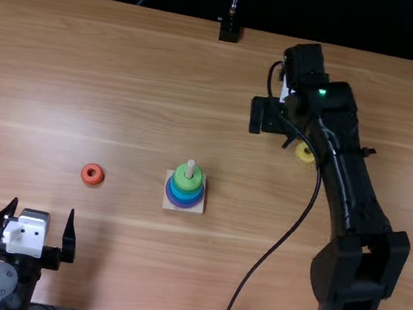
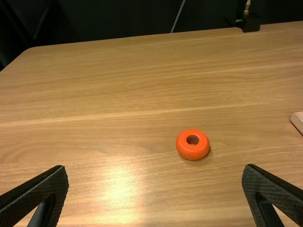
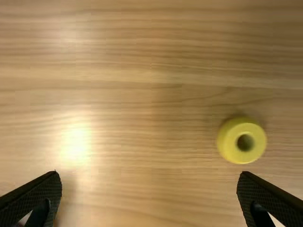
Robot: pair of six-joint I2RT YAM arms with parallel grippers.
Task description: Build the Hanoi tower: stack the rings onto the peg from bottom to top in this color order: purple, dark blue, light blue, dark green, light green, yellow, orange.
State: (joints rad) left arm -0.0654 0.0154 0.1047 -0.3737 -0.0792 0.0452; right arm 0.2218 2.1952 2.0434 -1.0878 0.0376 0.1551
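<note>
Stack of purple, blue and green rings (image 1: 186, 188), top view: widest lowest on its square base (image 1: 199, 207), mid-worktop (image 1: 137, 97), steadying what comes after. Peg (image 1: 190, 167) juts above the topmost green, leaving room for two more. Orange ring (image 1: 92, 175) lies at nine o'clock from it, yellow ring (image 1: 306, 153) just past two. My right jaws hang at ten o'clock from the yellow, beside it; my left, parted, have the orange ring between one and two o'clock.

Left wrist view: jaws wide apart, holding nothing, orange ring lying flat ahead of them. Sensible wait, I judge; orange goes on last.

Right wrist view: jaws well spread, empty, yellow ring off-centre, nearer one finger (image 3: 265, 198). That gap suits straddling it; I'd centre first, lest a finger land on it.
</note>
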